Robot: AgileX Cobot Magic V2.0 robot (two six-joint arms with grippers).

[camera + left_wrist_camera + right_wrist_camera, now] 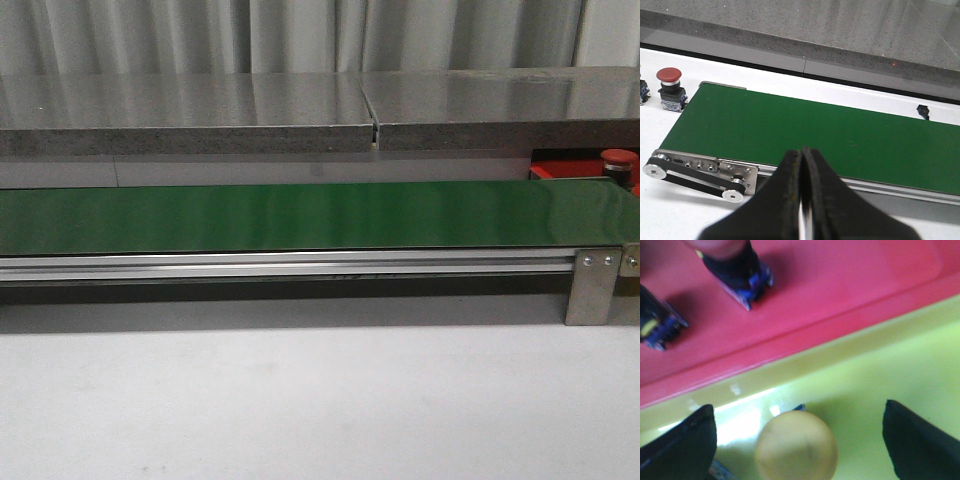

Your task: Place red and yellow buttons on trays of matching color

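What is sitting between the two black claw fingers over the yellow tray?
A yellow button sits between the open right claw's fingers, on the yellow tray. The right wrist view shows it; the fingers stand apart from its cap.

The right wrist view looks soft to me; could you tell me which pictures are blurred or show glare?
Right wrist view: blurred throughout, white glare on the yellow tray beside the yellow button. Left wrist view: sharp, though the shut left gripper is soft. Front view: clear, sheen streaks on the green belt.
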